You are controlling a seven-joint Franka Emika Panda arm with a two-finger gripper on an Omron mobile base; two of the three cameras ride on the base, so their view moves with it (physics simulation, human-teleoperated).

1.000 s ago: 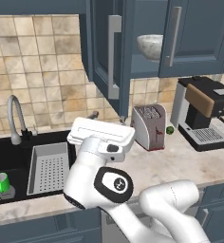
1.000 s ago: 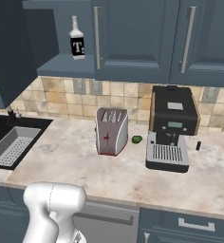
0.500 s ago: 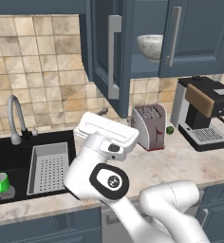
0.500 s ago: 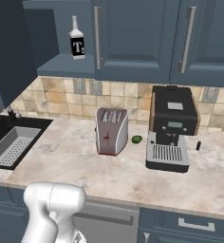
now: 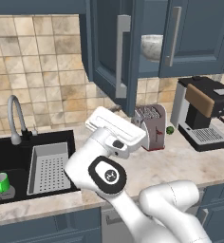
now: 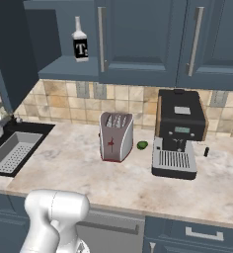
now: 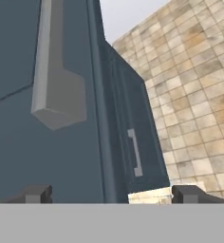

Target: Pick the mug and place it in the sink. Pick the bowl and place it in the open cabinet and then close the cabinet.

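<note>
In the sink (image 5: 19,142), at its near left corner: mug (image 5: 1,182), upright. In the cabinet (image 5: 154,28), on the inner shelf behind the swung-out door (image 5: 109,61): bowl (image 5: 152,46). Remaining step, judged: shutting the cabinet. In the hand view, end effector (image 7: 109,194) released, tips spread wide, nothing between them. Directly ahead and close: door panel, with its bar handle (image 7: 42,61) up and to the left. Handle's long axis vertical in the room, per the left base view (image 5: 122,54). Door standing above the hand (image 5: 115,128), slightly beyond it, over the surface (image 5: 180,156). Against the earlier frames: hand tipped further upward toward the door; door swung further toward closed; mug and bowl unmoved.
</note>
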